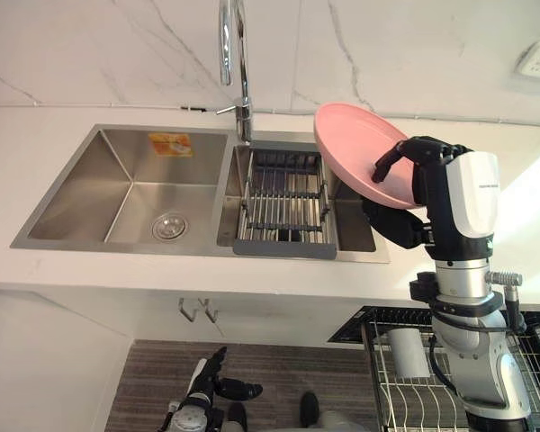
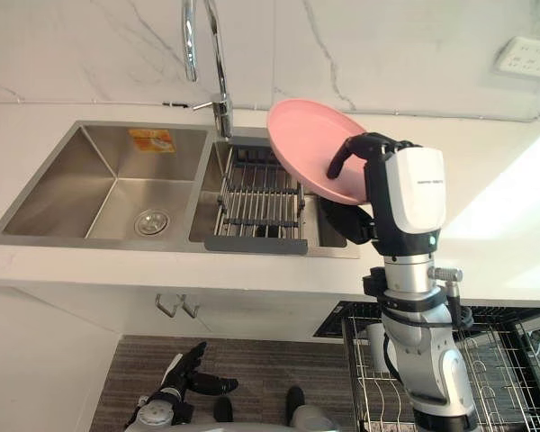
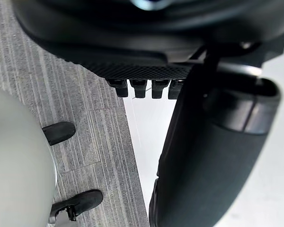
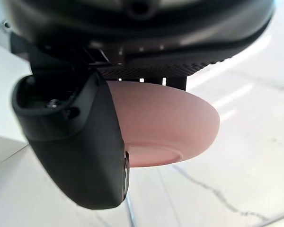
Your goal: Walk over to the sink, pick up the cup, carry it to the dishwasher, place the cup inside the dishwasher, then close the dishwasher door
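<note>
White counter [image 1: 72, 270] holds a steel sink [image 1: 135, 189]; right hand [image 1: 432, 171] grips pink plate [image 1: 355, 148].

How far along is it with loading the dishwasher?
Done: the pickup. Its right hand grips a round pink dish, not a cup, held over the steel sink. The left hand hangs open at its side. Still to do: carry the dish to the pulled-out wire dishwasher rack, set it inside, close the door.
</note>
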You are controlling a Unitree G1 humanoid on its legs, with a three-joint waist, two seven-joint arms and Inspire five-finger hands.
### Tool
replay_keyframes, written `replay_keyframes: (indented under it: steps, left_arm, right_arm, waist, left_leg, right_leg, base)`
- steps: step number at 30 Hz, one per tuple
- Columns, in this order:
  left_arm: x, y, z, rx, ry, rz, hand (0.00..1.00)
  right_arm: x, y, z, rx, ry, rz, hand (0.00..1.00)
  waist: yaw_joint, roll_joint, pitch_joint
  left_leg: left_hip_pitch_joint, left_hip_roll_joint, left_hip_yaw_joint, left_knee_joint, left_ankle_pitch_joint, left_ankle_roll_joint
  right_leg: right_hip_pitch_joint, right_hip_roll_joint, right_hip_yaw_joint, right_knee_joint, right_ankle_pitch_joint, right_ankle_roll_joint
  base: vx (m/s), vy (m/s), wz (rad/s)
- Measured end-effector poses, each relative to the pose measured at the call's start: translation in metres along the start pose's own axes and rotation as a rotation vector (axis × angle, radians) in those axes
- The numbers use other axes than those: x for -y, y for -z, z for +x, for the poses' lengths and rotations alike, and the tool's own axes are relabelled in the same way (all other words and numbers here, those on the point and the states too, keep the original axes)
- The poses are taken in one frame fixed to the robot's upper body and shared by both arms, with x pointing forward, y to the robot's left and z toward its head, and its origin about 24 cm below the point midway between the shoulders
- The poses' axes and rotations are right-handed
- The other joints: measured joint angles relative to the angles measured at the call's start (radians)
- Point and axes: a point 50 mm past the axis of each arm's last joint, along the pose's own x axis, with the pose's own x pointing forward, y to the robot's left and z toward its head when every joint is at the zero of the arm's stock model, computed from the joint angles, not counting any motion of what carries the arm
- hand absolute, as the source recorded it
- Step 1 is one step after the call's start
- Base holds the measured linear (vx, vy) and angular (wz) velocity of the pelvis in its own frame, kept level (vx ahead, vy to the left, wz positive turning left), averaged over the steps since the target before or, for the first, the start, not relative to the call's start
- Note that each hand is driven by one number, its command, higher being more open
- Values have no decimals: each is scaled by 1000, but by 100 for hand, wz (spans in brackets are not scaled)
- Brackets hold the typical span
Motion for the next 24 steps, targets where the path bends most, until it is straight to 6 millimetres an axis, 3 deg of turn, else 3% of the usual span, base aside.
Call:
replay_keyframes:
  steps: [10,15,16,18,20,22,24]
  left_arm:
    - [10,9,-3,-36,34,22,100]
    - [15,4,-1,-23,43,13,100]
    - [17,3,-1,-20,46,10,100]
    - [15,-3,2,-5,43,12,100]
    - [17,-4,2,-4,44,5,100]
    - [17,-6,2,-1,37,-7,100]
    - [23,-9,2,13,31,-43,100]
  right_arm:
    - [25,21,-13,-146,105,-110,0]
    - [25,26,-14,-189,116,-138,0]
    - [24,27,-14,-195,111,-153,0]
    - [15,29,-18,-230,77,-158,0]
    - [9,26,-20,-226,54,-151,0]
    - [7,25,-21,-217,40,-150,0]
    - [3,25,-26,-228,8,-141,0]
  waist:
    - [-49,26,-29]
    - [-57,23,-27]
    - [-56,20,-25]
    - [-50,-12,-3]
    - [-57,-25,2]
    - [-51,-26,2]
    - [-40,-2,-13]
  left_leg:
    - [22,10,159,20,-46,-3]
    - [-19,13,346,70,-95,1]
    - [-24,14,366,78,-99,6]
    - [-39,21,426,147,-105,16]
    - [-23,25,435,180,-136,3]
    - [-17,34,435,213,-181,-22]
    - [-28,78,436,212,-180,-20]
  right_leg:
    - [-53,26,159,5,21,1]
    - [-163,51,331,19,59,17]
    - [-176,45,320,22,52,19]
    - [-255,-34,88,191,-22,-37]
    - [-296,-94,-43,383,-113,-38]
    - [-292,-88,-59,405,-148,-12]
    - [-250,-36,-70,286,-111,-21]
  base:
    - [-4,18,-51]
    - [-4,37,-106]
    - [-21,21,-92]
    - [-22,-8,-76]
    - [28,-60,-23]
    - [57,-101,-10]
    - [51,-117,-14]
